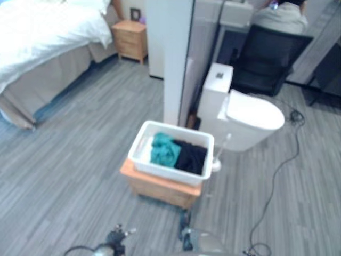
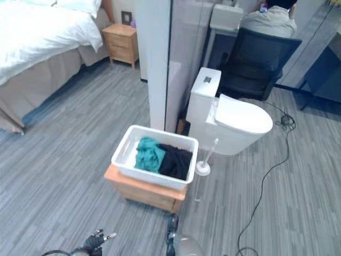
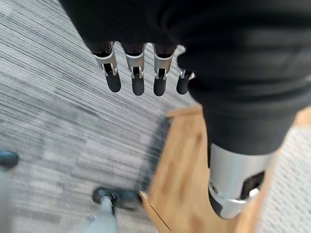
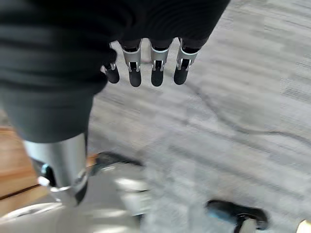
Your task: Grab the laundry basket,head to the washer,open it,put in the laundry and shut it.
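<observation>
A white laundry basket (image 1: 139, 144) stands on a low wooden stool (image 1: 160, 189) in the middle of the floor. A teal cloth (image 1: 165, 149) and a black cloth (image 1: 191, 157) lie inside it. My left hand (image 1: 118, 234) hangs low at the near edge, short of the stool and apart from the basket. In the left wrist view its fingers (image 3: 138, 73) are straight and hold nothing, with the stool's top (image 3: 180, 170) and the basket's wall (image 3: 291, 184) past them. My right hand (image 4: 156, 68) is open over the grey floor, empty.
A white toilet (image 1: 250, 114) with a brush (image 1: 216, 162) stands just right of the basket, beside a white partition (image 1: 176, 58). A bed (image 1: 48, 37) and a nightstand (image 1: 130, 40) are at the far left. A person (image 1: 279, 18) sits in a dark chair (image 1: 266, 58) at the back.
</observation>
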`<state>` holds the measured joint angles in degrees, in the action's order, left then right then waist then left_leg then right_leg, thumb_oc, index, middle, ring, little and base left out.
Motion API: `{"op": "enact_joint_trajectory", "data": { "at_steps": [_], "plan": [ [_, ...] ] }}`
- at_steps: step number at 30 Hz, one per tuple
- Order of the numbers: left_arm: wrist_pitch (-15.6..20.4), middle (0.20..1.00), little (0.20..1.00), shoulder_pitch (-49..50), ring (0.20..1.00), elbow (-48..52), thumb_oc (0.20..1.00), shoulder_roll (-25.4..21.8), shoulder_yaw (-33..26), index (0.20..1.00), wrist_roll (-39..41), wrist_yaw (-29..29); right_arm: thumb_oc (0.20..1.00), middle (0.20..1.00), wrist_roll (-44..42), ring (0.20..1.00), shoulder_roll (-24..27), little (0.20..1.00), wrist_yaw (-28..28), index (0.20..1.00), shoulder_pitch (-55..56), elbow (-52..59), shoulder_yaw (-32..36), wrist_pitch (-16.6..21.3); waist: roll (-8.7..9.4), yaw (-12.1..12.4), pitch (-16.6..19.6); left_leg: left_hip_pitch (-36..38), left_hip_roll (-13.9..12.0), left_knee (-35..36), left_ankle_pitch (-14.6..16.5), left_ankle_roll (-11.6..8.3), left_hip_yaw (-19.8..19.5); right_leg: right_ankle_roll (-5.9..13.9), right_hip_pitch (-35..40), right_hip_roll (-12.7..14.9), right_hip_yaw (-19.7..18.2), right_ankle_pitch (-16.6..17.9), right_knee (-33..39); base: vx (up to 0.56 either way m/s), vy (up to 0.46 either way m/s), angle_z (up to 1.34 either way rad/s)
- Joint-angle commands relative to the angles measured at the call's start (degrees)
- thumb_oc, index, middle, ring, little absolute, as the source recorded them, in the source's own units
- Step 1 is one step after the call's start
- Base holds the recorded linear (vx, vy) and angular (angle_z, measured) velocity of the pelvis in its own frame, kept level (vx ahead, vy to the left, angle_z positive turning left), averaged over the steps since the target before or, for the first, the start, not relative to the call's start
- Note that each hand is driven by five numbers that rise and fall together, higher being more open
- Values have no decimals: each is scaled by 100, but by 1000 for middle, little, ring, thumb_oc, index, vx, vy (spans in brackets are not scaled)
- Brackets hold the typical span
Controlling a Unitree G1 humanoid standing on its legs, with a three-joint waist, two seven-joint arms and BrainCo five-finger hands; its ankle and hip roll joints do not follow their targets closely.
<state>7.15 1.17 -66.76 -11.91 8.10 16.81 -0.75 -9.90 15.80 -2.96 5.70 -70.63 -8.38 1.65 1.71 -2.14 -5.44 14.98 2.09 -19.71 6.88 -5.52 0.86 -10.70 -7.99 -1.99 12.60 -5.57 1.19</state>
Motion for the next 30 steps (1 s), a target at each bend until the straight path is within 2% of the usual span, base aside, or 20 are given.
{"op": "enact_joint_trajectory", "data": {
  "at_steps": [1,2,3,4,5,6,8,9,11,12,19,26,28,29,30],
  "plan": [
    [220,1000,1000,-195,1000,207,1000,-376,-99,1000,99,9,1000,1000,-26,1000,139,1000,65,1000,70,-135,-193,70,270,16,-117,-1673,-412,-1382,-585,86,-351,1443,269,702,-131,828,-475,114,-166,-32],
    [233,1000,1000,-191,1000,236,1000,-353,-162,1000,259,2,1000,1000,-42,1000,184,1000,93,1000,-2,-143,-257,76,319,147,-156,-1939,-621,-1216,-488,231,-299,1362,567,593,-248,685,-295,200,-177,-38],
    [248,1000,1000,-194,1000,263,1000,-355,-181,1000,309,0,1000,1000,-62,1000,211,1000,119,1000,-39,-113,-245,87,399,195,-110,-2019,-745,-704,-435,277,-245,1400,662,652,-252,633,-221,270,-77,-38],
    [266,1000,1000,-188,1000,325,1000,-361,-158,1000,330,-11,1000,1000,-113,1000,243,1000,134,1000,-76,-59,-244,103,404,270,-118,-1993,-868,-203,-447,270,-266,1415,769,664,-314,590,-177,159,-1,-31],
    [265,1000,1000,-185,1000,327,1000,-360,-157,1000,330,-12,1000,1000,-114,1000,245,1000,134,1000,-74,-58,-244,102,403,289,-142,-1938,-874,-170,-448,267,-248,1413,802,660,-328,586,-172,199,48,-65],
    [290,1000,1000,-220,1000,423,1000,-378,-88,1000,386,-35,1000,1000,-204,1000,296,1000,182,1000,-155,48,-239,148,308,369,-133,-2016,-1022,914,-861,143,-516,1434,936,588,-406,488,-74,197,65,-63],
    [313,1000,1000,-223,1000,490,1000,-350,-58,1000,450,-57,1000,1000,-139,1000,313,1000,172,1000,-233,189,-325,173,159,360,-37,-1778,-1227,1452,-876,-6,-381,1484,1065,580,-397,456,50,191,73,-29],
    [313,1000,1000,-221,1000,491,1000,-348,-58,1000,450,-58,1000,1000,-139,1000,315,1000,172,1000,-231,191,-325,173,156,368,-44,-1754,-1233,1470,-880,-8,-371,1482,1076,576,-405,457,53,130,42,-15],
    [314,1000,1000,-169,1000,457,1000,-269,-30,1000,362,-38,1000,1000,-39,1000,305,1000,192,1000,-165,219,-350,189,35,359,92,-1605,-1295,1514,-844,-127,-244,1559,1340,653,-330,471,302,199,71,-41],
    [295,1000,1000,-119,1000,459,1000,-299,-20,1000,305,-38,1000,1000,-72,1000,272,1000,174,1000,-150,277,-326,172,-8,363,139,-1431,-1233,1584,-788,-128,-204,1553,1436,721,-423,506,304,247,108,-41],
    [277,1000,1000,-72,1000,327,1000,-337,-85,1000,245,-54,1000,1000,-113,1000,122,1000,145,1000,-78,132,-270,115,-50,398,229,-1075,-1116,1861,-710,-117,-23,1633,1536,894,-406,534,342,105,53,-24],
    [274,1000,1000,107,1000,136,1000,-334,-395,1000,319,-117,1000,1000,-379,1000,127,1000,267,1000,28,-94,191,125,-92,356,271,-984,-1050,1972,-627,-61,80,1723,1464,966,-472,580,376,31,13,0],
    [261,1000,1000,437,1000,750,1000,-427,-820,1000,578,-234,1000,1000,-637,1000,253,1000,386,1000,176,68,704,193,-120,329,247,-990,-1028,2060,-654,-48,80,1760,1422,984,-437,588,372,29,13,-16],
    [260,1000,1000,438,1000,751,1000,-427,-820,1000,578,-234,1000,1000,-637,1000,253,1000,386,1000,177,69,704,193,-120,329,247,-990,-1028,2060,-654,-48,80,1760,1422,984,-436,588,372,11,8,-7],
    [245,1000,1000,682,1000,1235,1000,-476,-1014,1000,662,-240,1000,1000,-592,1000,338,1000,431,1000,317,411,865,189,-131,311,245,-997,-1030,2118,-675,-45,90,1776,1400,989,-415,582,375,0,0,0]
  ]
}}
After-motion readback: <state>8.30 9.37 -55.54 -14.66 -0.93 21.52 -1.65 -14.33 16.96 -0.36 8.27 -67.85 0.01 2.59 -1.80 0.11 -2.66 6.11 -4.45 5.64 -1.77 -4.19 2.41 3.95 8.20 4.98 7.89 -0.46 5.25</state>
